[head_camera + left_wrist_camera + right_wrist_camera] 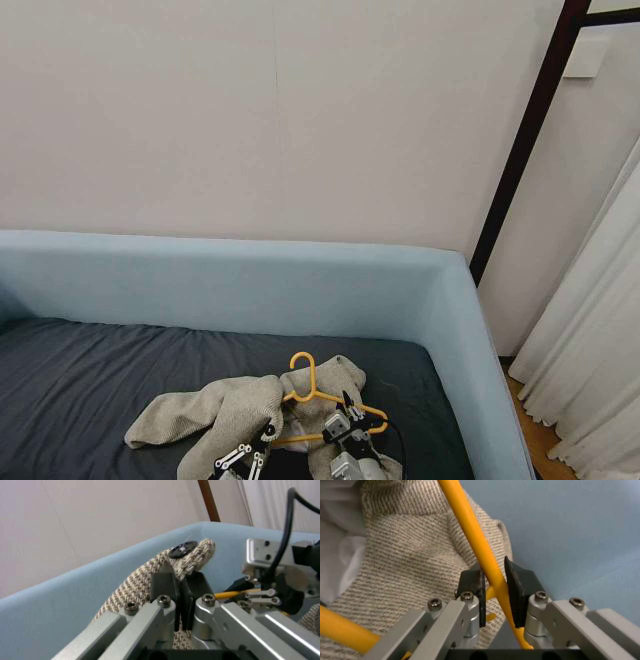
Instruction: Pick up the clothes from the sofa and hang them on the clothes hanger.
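A beige knit garment (215,410) lies crumpled on the sofa's dark grey seat (70,380), with a yellow hanger (308,382) held up, its left end tucked into the knit. My left gripper (262,438) is at the garment's near edge; in the left wrist view it (182,592) is shut on a lifted fold of the knit fabric (145,577), which carries a black button (182,550). My right gripper (350,412) is on the hanger's near arm. The right wrist view shows it (495,583) shut on the yellow bar (470,525) over the garment (405,558).
The light blue sofa back (230,280) runs across behind, and its right arm (470,370) walls the seat. Beyond that arm stand a dark brown post (525,130) and white curtains (600,350) over a strip of wooden floor (532,440).
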You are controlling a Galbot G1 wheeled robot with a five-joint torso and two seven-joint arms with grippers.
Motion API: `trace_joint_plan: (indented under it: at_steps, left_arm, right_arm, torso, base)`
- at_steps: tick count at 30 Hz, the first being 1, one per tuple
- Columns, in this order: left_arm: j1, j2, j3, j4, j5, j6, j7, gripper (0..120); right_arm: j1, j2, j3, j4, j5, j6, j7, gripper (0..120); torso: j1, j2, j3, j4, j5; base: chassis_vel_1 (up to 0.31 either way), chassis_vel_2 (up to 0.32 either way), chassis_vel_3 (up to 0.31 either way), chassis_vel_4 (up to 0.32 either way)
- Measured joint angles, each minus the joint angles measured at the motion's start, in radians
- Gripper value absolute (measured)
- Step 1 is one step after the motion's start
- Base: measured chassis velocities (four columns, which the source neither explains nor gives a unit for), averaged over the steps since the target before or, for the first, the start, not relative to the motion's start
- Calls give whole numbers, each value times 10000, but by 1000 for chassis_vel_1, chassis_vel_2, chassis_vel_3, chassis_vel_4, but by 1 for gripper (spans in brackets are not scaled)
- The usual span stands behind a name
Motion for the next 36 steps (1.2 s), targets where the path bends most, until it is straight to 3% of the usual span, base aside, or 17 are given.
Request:
trace_joint_plan:
  at_steps: [3, 9, 23, 36]
  left_arm:
    - [67, -27, 164, -36, 108, -57, 10, 0]
    - [163, -61, 264, -71, 302, -262, 417, 0]
    - [460, -36, 136, -180, 751, -274, 770, 0]
    - [203, 341, -419, -114, 562, -295, 443, 0]
  right_arm:
    - [272, 168, -60, 194, 1494, -492, 230, 12]
    - [504, 485, 26, 437, 3159, -914, 891, 12]
    - [660, 647, 398, 166, 3582, -1062, 1254, 12]
    - [188, -99, 483, 605, 2934, -872, 1121, 12]
  torso:
    - [0, 0, 0, 2, 0]
    - [0, 0, 0, 2, -1]
    - [0, 0, 0, 3, 1]
    - [0, 0, 0, 0, 0]
  base:
    - [0, 0, 0, 0]
    - [0, 0, 0, 0]
    - [0, 0, 0, 0]
    - [0, 0, 0, 0]
